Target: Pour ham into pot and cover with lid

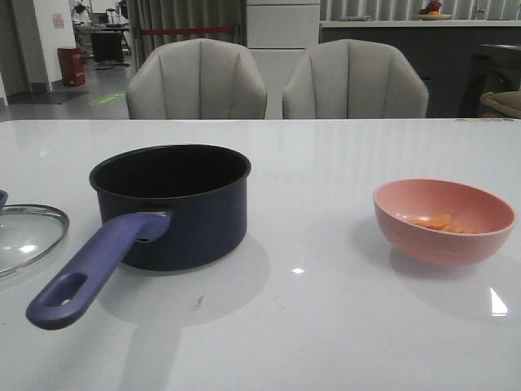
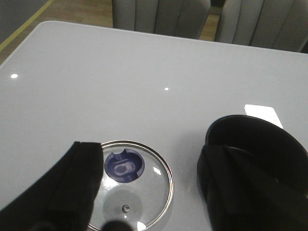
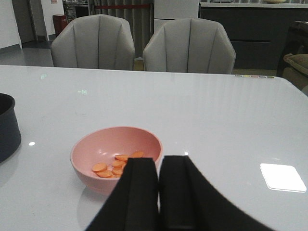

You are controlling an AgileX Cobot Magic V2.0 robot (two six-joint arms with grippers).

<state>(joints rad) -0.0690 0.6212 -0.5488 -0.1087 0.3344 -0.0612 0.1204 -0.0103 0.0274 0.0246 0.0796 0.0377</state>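
The dark navy pot [image 1: 171,204] stands left of centre on the table, its long purple-blue handle [image 1: 89,273] pointing toward me. The glass lid [image 1: 24,236] lies flat to the pot's left. In the left wrist view my left gripper [image 2: 150,149] hangs open above the lid [image 2: 144,202], and its blue knob [image 2: 124,166] shows between the wide-apart fingers. Ham [image 1: 440,221] slices lie in a pink bowl [image 1: 444,220] on the right. My right gripper [image 3: 159,161] is shut and empty, just on the near side of the bowl [image 3: 115,144] with the ham [image 3: 113,167].
Two grey chairs [image 1: 277,81] stand behind the table's far edge. The pot [image 2: 255,159] sits close beside the lid in the left wrist view. Neither arm shows in the front view.
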